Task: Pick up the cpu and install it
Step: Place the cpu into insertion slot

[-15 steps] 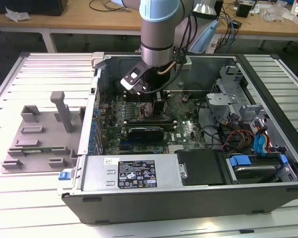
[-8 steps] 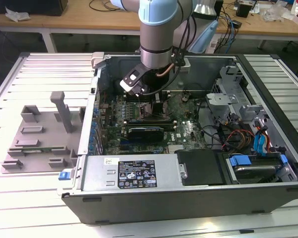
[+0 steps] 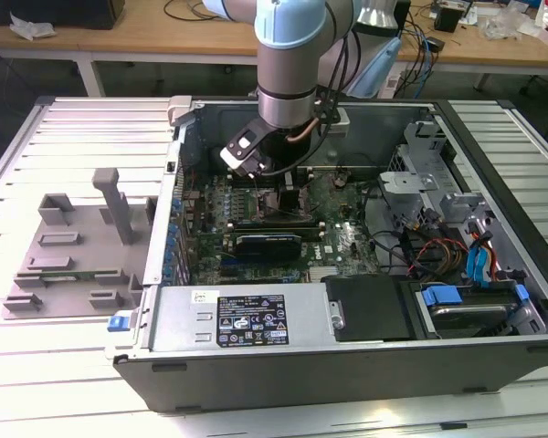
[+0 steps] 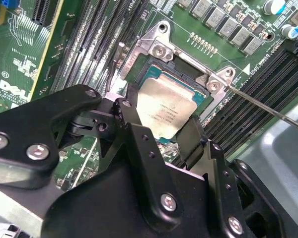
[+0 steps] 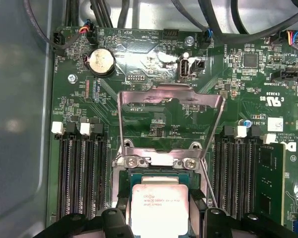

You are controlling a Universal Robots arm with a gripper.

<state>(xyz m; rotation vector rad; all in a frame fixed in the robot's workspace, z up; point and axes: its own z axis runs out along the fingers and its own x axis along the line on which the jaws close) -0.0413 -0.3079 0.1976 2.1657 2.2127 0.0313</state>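
A white slatted worktop (image 3: 36, 365) carries an open computer case (image 3: 347, 370). A grey fixture (image 3: 73, 251) lies at nine o'clock of the case in the exterior view. The arm (image 3: 288, 73) comes in from twelve o'clock and hangs inside the case over the green motherboard (image 3: 347, 242). In the first wrist view the socket (image 5: 161, 159) has its metal load plate (image 5: 169, 99) swung open. The pincer (image 4: 162, 114) is clenched on the cpu (image 4: 164, 106), one black finger against each of two opposite edges. The chip sits right at the socket's opening; whether it is seated I cannot tell.
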